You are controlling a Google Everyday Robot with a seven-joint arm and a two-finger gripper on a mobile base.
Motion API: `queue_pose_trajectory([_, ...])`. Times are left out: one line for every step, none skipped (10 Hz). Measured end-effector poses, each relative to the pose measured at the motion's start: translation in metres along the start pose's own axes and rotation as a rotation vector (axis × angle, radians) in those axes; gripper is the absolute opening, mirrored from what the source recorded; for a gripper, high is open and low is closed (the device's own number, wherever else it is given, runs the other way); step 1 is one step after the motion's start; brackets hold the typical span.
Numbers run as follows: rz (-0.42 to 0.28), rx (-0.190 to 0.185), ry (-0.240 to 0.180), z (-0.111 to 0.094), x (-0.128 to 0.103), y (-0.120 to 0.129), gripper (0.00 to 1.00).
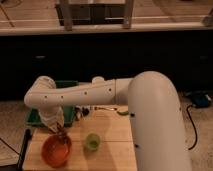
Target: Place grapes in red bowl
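The red bowl [56,150] sits at the front left of the wooden table [112,130]. My gripper [61,131] hangs from the white arm directly over the bowl's far rim. A small dark shape shows at the gripper's tip, but I cannot tell whether it is the grapes. No grapes show clearly elsewhere; the bowl's inside looks plain orange-red.
A small green cup [92,140] stands just right of the bowl. A dark green rectangular bin [40,116] lies behind the bowl, partly hidden by the arm. Small dark items [84,112] lie near the table's back edge. My white arm's bulk covers the table's right side.
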Motion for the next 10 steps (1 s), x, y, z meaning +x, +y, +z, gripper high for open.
queue_pose_trajectory([-0.009, 0.0, -0.001, 0.0004, -0.0003, 0.0001, 0.0])
queue_pose_trajectory([-0.025, 0.0, -0.002, 0.0012, -0.0006, 0.0001, 0.0])
queue_pose_trajectory([-0.029, 0.0, -0.002, 0.0012, -0.0006, 0.0001, 0.0])
queue_pose_trajectory([-0.035, 0.0, -0.003, 0.0014, -0.0004, 0.0003, 0.0])
queue_pose_trajectory([-0.04, 0.0, -0.004, 0.0017, -0.0006, 0.0006, 0.0])
queue_pose_trajectory([-0.045, -0.001, -0.004, 0.0016, -0.0006, 0.0007, 0.0])
queue_pose_trajectory([-0.054, -0.002, -0.004, 0.0014, -0.0007, 0.001, 0.0])
queue_pose_trajectory([-0.061, -0.003, -0.004, 0.0011, -0.0007, 0.0012, 0.0])
queue_pose_trajectory([-0.064, -0.003, -0.004, 0.0011, -0.0006, 0.0013, 0.0])
queue_pose_trajectory([-0.076, -0.004, -0.004, 0.0009, -0.0006, 0.0017, 0.0])
